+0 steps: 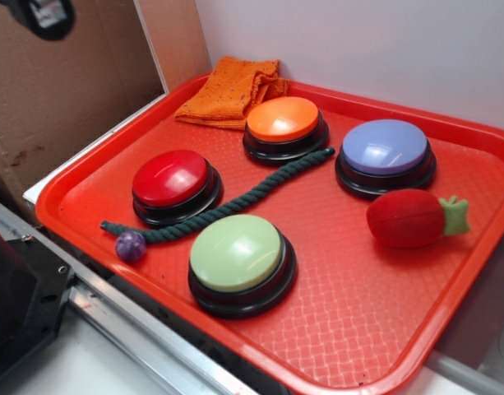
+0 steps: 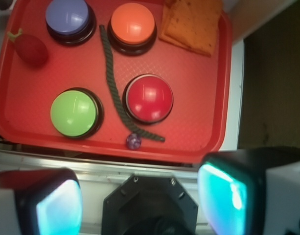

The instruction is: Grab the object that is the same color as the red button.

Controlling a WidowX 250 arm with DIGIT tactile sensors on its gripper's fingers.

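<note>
well, the red plush toy (image 2: 30, 49) lies far from the open tool (image 2: 140, 196).

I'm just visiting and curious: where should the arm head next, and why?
Probably toward the red plush toy, keeping its jaws apart. The gripper hangs outside the red tray, with nothing between its pads. The toy matches the red button in colour and lies alone at the tray's far side beside the purple button.

hand (image 2: 140, 196): black housing | glowing cyan pads (image 2: 223, 196) | possibly two screws
</note>
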